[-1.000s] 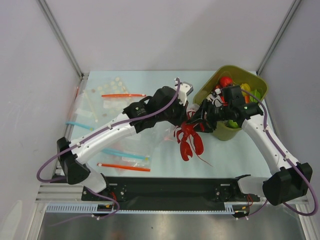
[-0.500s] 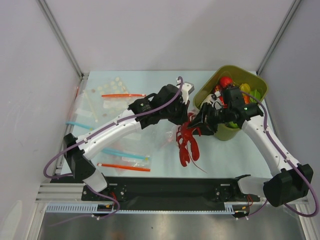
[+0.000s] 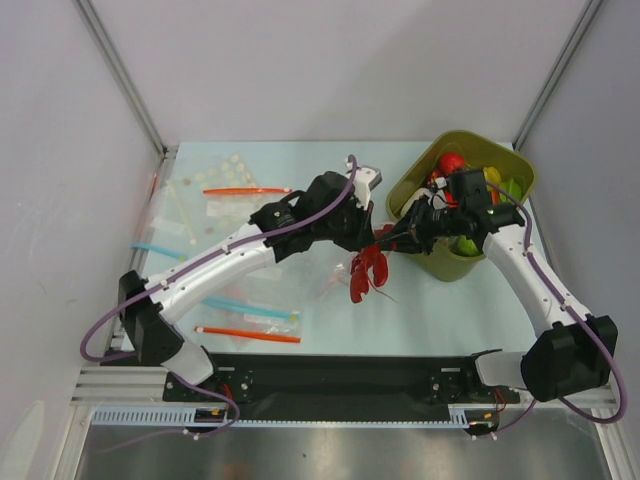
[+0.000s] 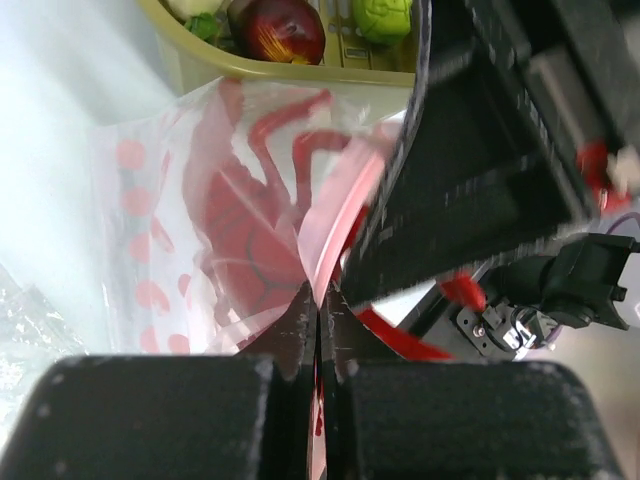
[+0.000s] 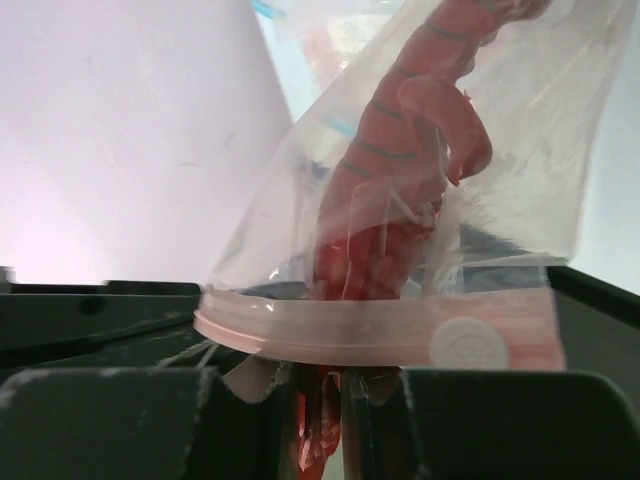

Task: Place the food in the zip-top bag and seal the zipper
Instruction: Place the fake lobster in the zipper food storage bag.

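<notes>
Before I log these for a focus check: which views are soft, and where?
Top external: sharp, evenly lit. Left wrist: left fingers blurred, lobster hazy through the bag. Right wrist: right fingers blurred, zipper fairly crisp.

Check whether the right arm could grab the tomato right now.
Probably not: the right gripper is shut on the lobster at the mouth of the zip-top bag. The tomato itself lies uncovered.

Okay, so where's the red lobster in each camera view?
Top external: lobster at centre, just left of the green bin.
Left wrist: lobster left of centre, behind the bag film, below the bin.
Right wrist: lobster centre-right, inside the bag, above its pink zipper.
Shared landmark: the green bin for top and left wrist; the bag for both wrists.
</notes>
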Controlling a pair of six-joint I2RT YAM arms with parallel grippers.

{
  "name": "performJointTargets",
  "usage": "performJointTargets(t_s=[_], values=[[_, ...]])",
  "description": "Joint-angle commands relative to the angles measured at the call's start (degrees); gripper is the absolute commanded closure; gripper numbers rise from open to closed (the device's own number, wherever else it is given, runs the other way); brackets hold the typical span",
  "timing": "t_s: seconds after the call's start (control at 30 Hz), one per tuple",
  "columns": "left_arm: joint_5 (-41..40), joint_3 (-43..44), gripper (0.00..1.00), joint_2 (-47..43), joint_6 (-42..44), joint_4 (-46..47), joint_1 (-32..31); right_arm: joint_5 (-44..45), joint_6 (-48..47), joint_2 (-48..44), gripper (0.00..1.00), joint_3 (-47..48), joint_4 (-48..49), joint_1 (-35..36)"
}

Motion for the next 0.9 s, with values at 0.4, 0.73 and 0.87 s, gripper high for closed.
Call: performJointTargets(t_s=[0.4, 0.73, 0.87], values=[[14.3, 1.2, 1.00, -6.0, -6.7, 9.7, 6.8, -5.7, 3.3, 7.1, 0.66, 11.8, 4.7, 0.1], [18.5, 6.3, 1.00, -0.5, -17.2, 6.2, 11.8, 2.3, 0.3, 8.2, 0.39, 14.4, 0.8, 1.0], [19.2, 6.7, 1.00, 0.3, -18.0, 6.5, 12.8, 5.9, -3.1, 8.0, 0.38, 15.6, -1.7, 1.1]])
